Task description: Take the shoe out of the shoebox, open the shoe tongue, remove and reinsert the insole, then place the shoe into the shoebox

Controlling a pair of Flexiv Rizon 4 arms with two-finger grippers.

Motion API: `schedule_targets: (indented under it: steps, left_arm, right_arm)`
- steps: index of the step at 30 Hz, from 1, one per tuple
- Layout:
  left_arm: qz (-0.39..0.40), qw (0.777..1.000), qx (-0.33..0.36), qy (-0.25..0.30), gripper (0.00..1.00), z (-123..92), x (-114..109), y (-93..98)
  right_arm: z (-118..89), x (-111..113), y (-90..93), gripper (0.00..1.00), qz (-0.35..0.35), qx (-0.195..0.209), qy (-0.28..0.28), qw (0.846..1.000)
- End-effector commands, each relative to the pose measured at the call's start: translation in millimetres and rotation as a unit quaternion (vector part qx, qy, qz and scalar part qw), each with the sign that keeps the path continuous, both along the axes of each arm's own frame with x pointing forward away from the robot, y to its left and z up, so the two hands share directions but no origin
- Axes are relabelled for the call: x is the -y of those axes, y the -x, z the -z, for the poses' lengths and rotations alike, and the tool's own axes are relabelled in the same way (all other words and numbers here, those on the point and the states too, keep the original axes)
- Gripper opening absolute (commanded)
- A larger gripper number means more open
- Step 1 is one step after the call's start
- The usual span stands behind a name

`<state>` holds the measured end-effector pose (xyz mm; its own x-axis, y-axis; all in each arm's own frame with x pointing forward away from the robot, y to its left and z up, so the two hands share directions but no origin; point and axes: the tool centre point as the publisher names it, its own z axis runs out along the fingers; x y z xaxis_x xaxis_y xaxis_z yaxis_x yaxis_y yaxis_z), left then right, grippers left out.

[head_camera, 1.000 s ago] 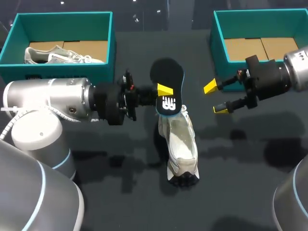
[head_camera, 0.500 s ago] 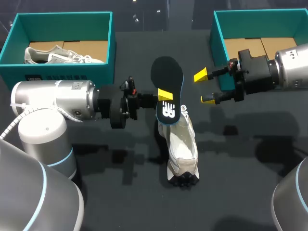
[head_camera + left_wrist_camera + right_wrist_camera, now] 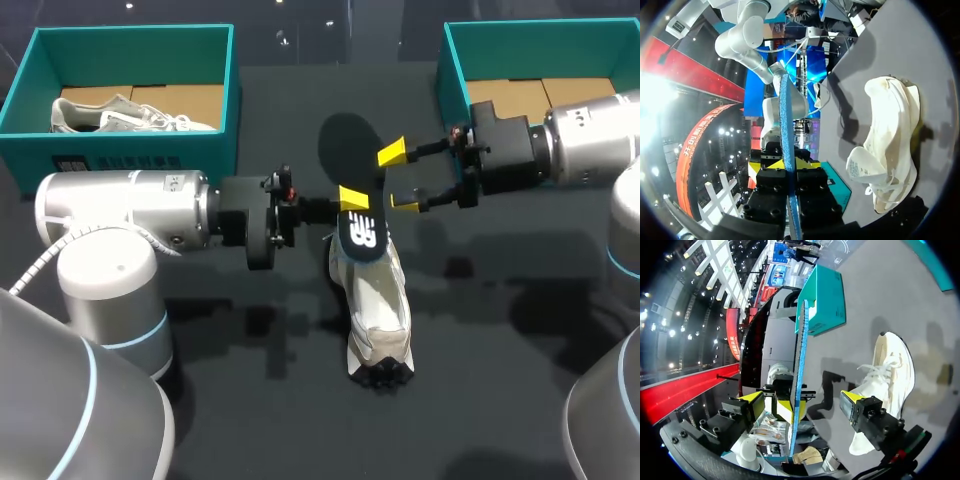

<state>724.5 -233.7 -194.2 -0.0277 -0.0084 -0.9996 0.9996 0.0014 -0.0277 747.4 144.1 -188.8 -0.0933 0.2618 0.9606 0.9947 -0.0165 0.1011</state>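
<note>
While the left gripper (image 3: 353, 203) is clamped on the dark insole (image 3: 350, 150) near its printed end, holding it tilted above the heel opening of the white sneaker (image 3: 378, 300), the step in hand looks like a handover, or a second grip before reinsertion. To do it well, the right gripper (image 3: 398, 178) should close flat across the insole's two faces, clear of the left's fingers (a thin foam sheet buckles if pinched at a corner). The left should let go only once that hold is firm. The right gripper's fingers stand wide apart and touch nothing, with the insole's right edge just ahead of the gap. The sneaker lies on the table (image 3: 500, 350), heel near, between the left shoebox (image 3: 232, 90) and the right shoebox (image 3: 455, 80).
</note>
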Motion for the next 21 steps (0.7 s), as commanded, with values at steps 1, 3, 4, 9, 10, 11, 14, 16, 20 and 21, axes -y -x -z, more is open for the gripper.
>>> schedule_targets:
  steps: [1,3,4,9,10,11,14,16,20,21]
  left_arm:
    - [-0.004,1.000,0.007,-0.005,0.00,3,4,-0.9]
    - [-0.007,1.000,0.012,-0.009,0.00,3,4,-0.9]
    - [-0.007,1.000,0.014,-0.010,0.00,3,4,-0.8]
    - [-0.010,0.999,0.027,-0.014,0.00,5,7,0.2]
    - [-0.011,0.999,0.029,-0.015,0.00,5,8,0.7]
    - [-0.011,0.999,0.028,-0.015,0.00,5,8,1.1]
    - [-0.012,0.999,0.030,-0.017,0.00,8,8,2.1]
    - [-0.013,0.999,0.030,-0.018,0.00,9,8,2.7]
    - [-0.012,0.999,0.030,-0.020,0.00,10,9,3.2]
    - [-0.012,0.999,0.031,-0.020,0.00,11,9,3.3]
  right_arm:
    - [7,-8,-4.1,0.98,-0.001,0.001,-0.007,1.000]
    - [7,-9,-4.0,0.89,-0.001,0.002,-0.008,1.000]
    - [7,-9,-4.0,0.87,-0.001,0.002,-0.009,1.000]
    - [10,-9,-5.0,0.75,0.001,0.001,-0.015,1.000]
    - [10,-9,-5.5,0.73,0.002,0.001,-0.017,1.000]
    - [11,-9,-6.1,0.71,0.003,0.001,-0.019,1.000]
    - [13,-9,-8.3,0.64,0.004,0.002,-0.026,1.000]
    - [15,-11,-10.5,0.62,0.003,0.002,-0.030,1.000]
    - [18,-16,-14.1,0.54,-0.005,0.001,-0.039,0.999]
    - [18,-17,-14.4,0.51,-0.006,0.002,-0.041,0.999]
